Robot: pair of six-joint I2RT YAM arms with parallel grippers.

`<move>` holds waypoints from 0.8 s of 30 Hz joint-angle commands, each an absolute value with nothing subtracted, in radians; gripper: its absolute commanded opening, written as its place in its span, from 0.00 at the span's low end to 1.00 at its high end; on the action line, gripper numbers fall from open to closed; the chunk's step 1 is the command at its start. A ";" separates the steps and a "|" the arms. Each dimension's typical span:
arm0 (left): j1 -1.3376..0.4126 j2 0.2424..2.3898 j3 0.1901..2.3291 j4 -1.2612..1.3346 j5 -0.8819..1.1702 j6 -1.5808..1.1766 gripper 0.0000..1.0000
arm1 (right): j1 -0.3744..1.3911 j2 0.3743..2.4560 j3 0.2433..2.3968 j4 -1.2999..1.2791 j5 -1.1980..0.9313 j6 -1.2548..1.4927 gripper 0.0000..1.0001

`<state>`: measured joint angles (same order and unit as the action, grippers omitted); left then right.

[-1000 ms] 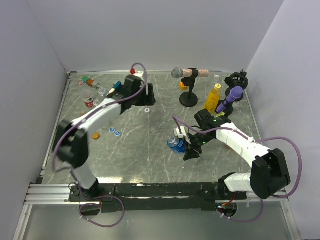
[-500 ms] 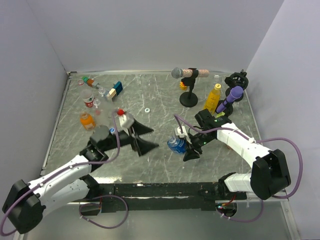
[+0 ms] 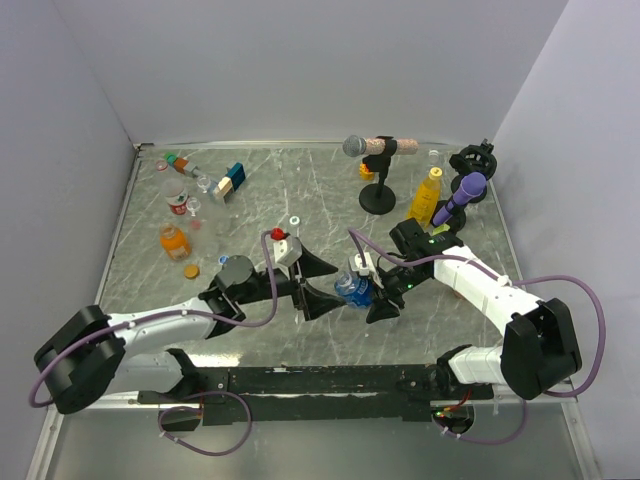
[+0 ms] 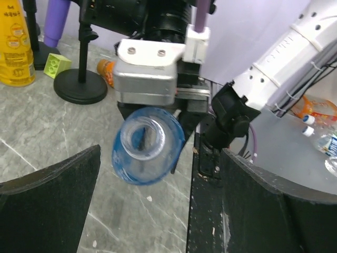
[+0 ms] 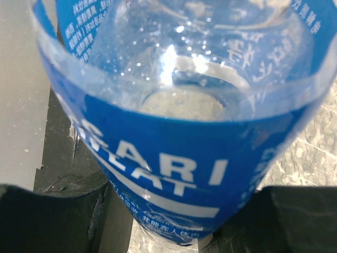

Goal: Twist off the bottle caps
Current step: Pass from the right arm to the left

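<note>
My right gripper (image 3: 378, 292) is shut on a clear bottle (image 3: 352, 289) with a blue label (image 5: 174, 158) and holds it tilted above the table centre. The label fills the right wrist view, with a dark finger at each lower corner. My left gripper (image 3: 338, 285) is open, its two fingers spread just left of the bottle's neck. In the left wrist view the bottle's mouth (image 4: 142, 138) faces me as a clear ring with no cap on it, ahead of the wide-spread fingers (image 4: 47, 203). An orange cap (image 3: 190, 271) and a white cap (image 3: 294, 219) lie on the table.
A squat orange bottle (image 3: 172, 240), a clear bottle with a red label (image 3: 178, 207) and coloured blocks (image 3: 235, 178) sit at the far left. A yellow bottle (image 3: 426, 196), a microphone stand (image 3: 377, 195) and a purple microphone (image 3: 462, 195) stand at the back right.
My left arm has swung from the back of the table to the centre, its gripper has opened wide, and it now faces the bottle's neck. The right arm and bottle have not moved.
</note>
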<state>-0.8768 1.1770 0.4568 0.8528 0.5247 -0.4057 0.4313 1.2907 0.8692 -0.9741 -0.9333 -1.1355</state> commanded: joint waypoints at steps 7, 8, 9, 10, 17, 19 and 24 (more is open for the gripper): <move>-0.885 1.253 0.548 0.954 0.480 -0.411 0.84 | 0.425 1.272 0.902 -0.989 -0.982 -1.173 0.30; -0.885 1.258 0.551 0.953 0.476 -0.414 0.83 | 0.425 1.272 0.902 -0.989 -0.982 -1.175 0.30; -0.885 1.262 0.552 0.947 0.472 -0.416 0.81 | 0.425 1.273 0.902 -0.989 -0.982 -1.175 0.30; -0.885 1.266 0.555 0.940 0.471 -0.416 0.79 | 0.425 1.273 0.903 -0.989 -0.982 -1.174 0.30; -0.885 1.292 0.574 0.925 0.486 -0.423 0.70 | 0.425 1.273 0.904 -0.989 -0.980 -1.172 0.29; -0.885 1.298 0.578 0.922 0.494 -0.428 0.69 | 0.425 1.276 0.904 -0.989 -0.980 -1.172 0.29; -0.885 1.304 0.583 0.913 0.511 -0.433 0.62 | 0.425 1.276 0.904 -0.989 -0.980 -1.170 0.29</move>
